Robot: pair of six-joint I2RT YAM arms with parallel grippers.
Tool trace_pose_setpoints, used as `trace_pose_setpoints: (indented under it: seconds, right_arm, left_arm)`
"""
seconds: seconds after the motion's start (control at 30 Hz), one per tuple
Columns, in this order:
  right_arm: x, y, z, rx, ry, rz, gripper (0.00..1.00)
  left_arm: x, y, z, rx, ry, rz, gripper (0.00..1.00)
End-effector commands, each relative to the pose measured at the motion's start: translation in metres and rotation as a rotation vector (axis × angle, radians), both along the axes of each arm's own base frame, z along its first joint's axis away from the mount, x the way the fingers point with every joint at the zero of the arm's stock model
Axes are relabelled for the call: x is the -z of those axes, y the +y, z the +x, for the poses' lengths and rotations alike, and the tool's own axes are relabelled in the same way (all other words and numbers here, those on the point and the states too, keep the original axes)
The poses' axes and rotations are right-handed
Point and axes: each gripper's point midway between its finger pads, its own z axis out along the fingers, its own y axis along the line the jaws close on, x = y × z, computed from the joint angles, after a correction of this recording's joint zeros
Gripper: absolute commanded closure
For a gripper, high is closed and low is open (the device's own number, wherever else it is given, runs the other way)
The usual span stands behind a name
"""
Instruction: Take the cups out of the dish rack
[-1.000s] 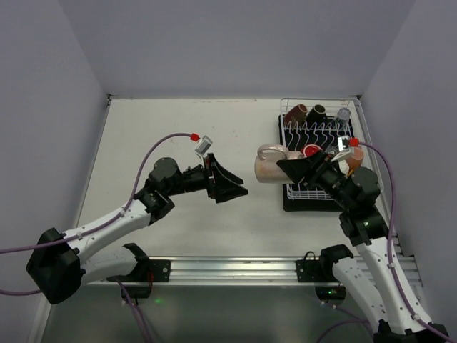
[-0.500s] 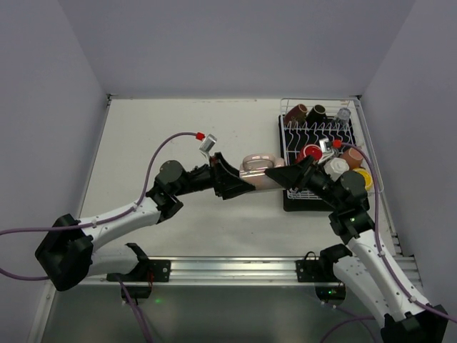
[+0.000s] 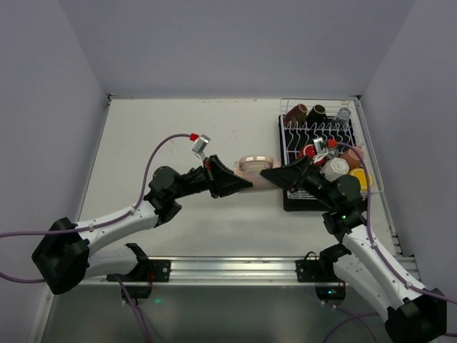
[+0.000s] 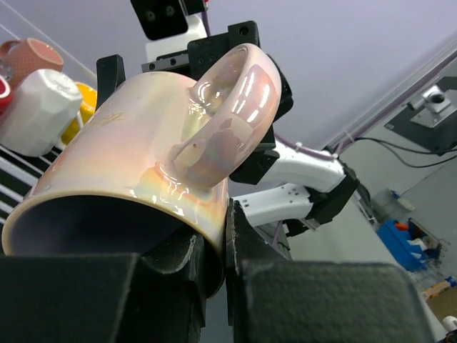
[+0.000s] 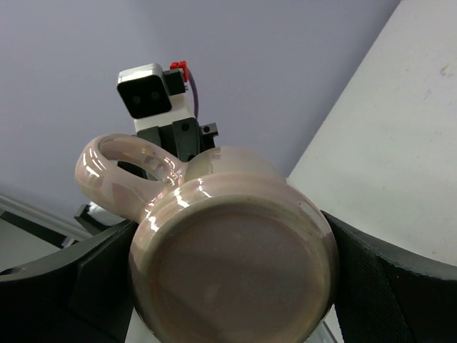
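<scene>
Entry, single moment.

The pale mug point(image 3: 255, 163) is out of the dish rack point(image 3: 319, 101). It is held on its side over the table point(image 3: 164, 128), just left of the rack. The two grippers meet it from opposite ends.

Left gripper point(image 3: 243, 184): clenched on the mug. In the left wrist view its fingers point(image 4: 250, 243) pinch the wall at the rim, one inside the mouth and one outside, close under the handle. There the mug point(image 4: 136, 164) has its handle pointing up, and its inside looks dull purple-grey.

Right gripper point(image 3: 273, 174): jaws spread wide around the base end. In the right wrist view the flat bottom of the mug point(image 5: 228, 243) faces the camera. A black finger point(image 5: 389, 286) lies along each side of the body, but the gripper is not grasping the mug. The handle sits at upper left in that view.

Rack, overhead view: it stands on a black tray point(image 3: 293, 205) at the right side of the table.
- Far row: a brown cup point(image 3: 297, 111), a black cup point(image 3: 316, 111) and a clear glass point(image 3: 343, 113).
- Nearer part: a red cup point(image 3: 312, 151), a white cup point(image 3: 334, 168), a yellow cup point(image 3: 362, 178) and a reddish-brown cup point(image 3: 352, 155), partly hidden by the right arm.

We cannot tell how each cup sits on the prongs.
</scene>
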Motion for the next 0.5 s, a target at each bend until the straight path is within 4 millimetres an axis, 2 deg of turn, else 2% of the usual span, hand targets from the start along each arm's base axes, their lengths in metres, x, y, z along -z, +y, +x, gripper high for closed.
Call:
trace_pose_setpoints:
  seconds: [0.0, 0.03, 0.07, 0.1, 0.3, 0.33, 0.37, 0.47]
  right_arm:
    - [-0.002, 0.002, 0.000, 0.006, -0.029, 0.012, 0.01]
    - [-0.001, 0.000, 0.000, 0.012, -0.033, 0.009, 0.01]
    - [0.000, 0.000, 0.001, 0.019, -0.032, 0.004, 0.01]
    - [-0.001, -0.001, 0.001, 0.026, -0.043, -0.001, 0.01]
    - [-0.014, -0.009, -0.002, 0.055, -0.091, -0.015, 0.01]
    - [-0.013, -0.009, -0.001, 0.063, -0.089, -0.021, 0.01]
    - [-0.010, -0.010, 0.001, 0.071, -0.082, -0.036, 0.01]
    - [-0.004, -0.010, 0.005, 0.080, -0.069, -0.051, 0.01]
  left_arm:
    - [-0.004, 0.009, -0.003, -0.058, -0.088, -0.023, 1.00]
    - [-0.011, 0.015, -0.004, -0.089, -0.124, -0.032, 1.00]
    - [-0.001, 0.018, -0.002, -0.111, -0.105, 0.005, 1.00]
    - [0.000, 0.022, 0.001, -0.145, -0.123, 0.016, 1.00]
    - [-0.004, 0.054, 0.017, -0.336, -0.169, 0.100, 1.00]
    - [-0.009, 0.060, 0.020, -0.373, -0.174, 0.100, 1.00]
    - [-0.005, 0.064, 0.024, -0.391, -0.165, 0.120, 1.00]
    - [-0.011, 0.071, 0.024, -0.400, -0.178, 0.079, 1.00]
